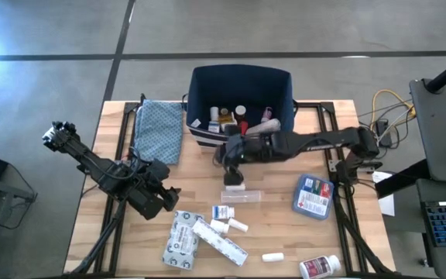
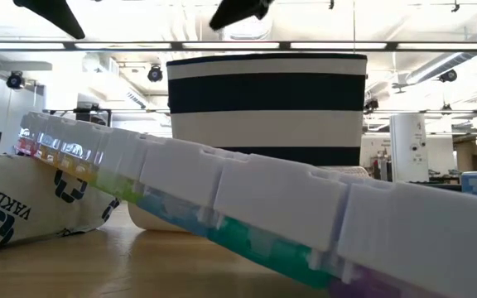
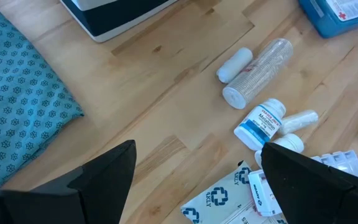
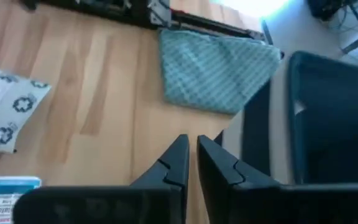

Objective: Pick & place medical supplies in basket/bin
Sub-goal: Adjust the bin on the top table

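The navy bin (image 1: 240, 84) stands at the table's far middle with several supplies inside. More supplies lie on the near half: a white roll (image 1: 233, 185), a clear vial (image 1: 241, 197), a small blue-and-white carton (image 1: 222, 211), white-grey cartons (image 1: 182, 237), a blue-and-red packet (image 1: 313, 195) and a white-capped bottle (image 1: 320, 267). My right gripper (image 1: 229, 159) hovers just before the bin's near wall, shut (image 4: 192, 155) with nothing between its fingers. My left gripper (image 1: 163, 200) hangs open (image 3: 194, 171) over bare wood, left of the supplies.
A folded teal patterned cloth (image 1: 159, 129) lies left of the bin. A long white pill organiser (image 2: 247, 207) fills the low view in front of the striped bin (image 2: 267, 103). Cables and a laptop sit beyond the table's right edge.
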`<state>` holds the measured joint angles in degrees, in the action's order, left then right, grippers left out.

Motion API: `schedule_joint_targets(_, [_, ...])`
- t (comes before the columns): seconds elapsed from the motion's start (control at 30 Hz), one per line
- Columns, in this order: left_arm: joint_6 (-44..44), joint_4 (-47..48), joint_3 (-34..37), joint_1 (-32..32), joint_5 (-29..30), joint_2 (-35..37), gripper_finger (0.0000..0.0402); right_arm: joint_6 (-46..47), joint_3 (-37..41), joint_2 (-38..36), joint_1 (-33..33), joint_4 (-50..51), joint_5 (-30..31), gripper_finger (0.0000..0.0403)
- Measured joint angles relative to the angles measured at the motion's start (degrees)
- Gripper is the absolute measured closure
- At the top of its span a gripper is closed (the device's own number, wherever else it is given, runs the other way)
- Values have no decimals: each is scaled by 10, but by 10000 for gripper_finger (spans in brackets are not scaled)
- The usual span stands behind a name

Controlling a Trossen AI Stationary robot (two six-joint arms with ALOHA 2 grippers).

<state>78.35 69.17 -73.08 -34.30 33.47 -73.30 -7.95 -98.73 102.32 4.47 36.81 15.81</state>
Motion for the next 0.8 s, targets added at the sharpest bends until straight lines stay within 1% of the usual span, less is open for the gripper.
schedule_joint_targets(0.1, [-1,0,0,0,0,0,78,5,-20,3,-21,55,-49,382])
schedule_joint_targets(0.17, [-3,0,0,0,2,0,78,25,-18,11,-32,120,-74,376])
schedule_joint_targets(0.23, [-3,0,0,0,10,0,78,40,-2,23,-40,178,-91,361])
schedule_joint_targets(0.27, [-3,0,0,0,12,0,78,35,9,26,-40,189,-81,352])
schedule_joint_targets(0.33, [-3,0,1,0,13,0,78,42,36,21,-38,194,-96,328])
schedule_joint_targets(0.43, [-4,0,2,0,13,0,78,41,74,18,-20,195,-94,284])
schedule_joint_targets(0.6, [-4,0,7,0,13,0,78,41,102,24,23,189,-109,203])
schedule_joint_targets(0.63, [-4,0,7,0,13,0,78,38,105,30,30,181,-104,190])
schedule_joint_targets(0.7, [-3,0,7,0,13,0,78,37,106,33,40,159,-76,166])
schedule_joint_targets(0.8, [-3,0,7,0,12,0,78,38,87,9,46,148,-44,142])
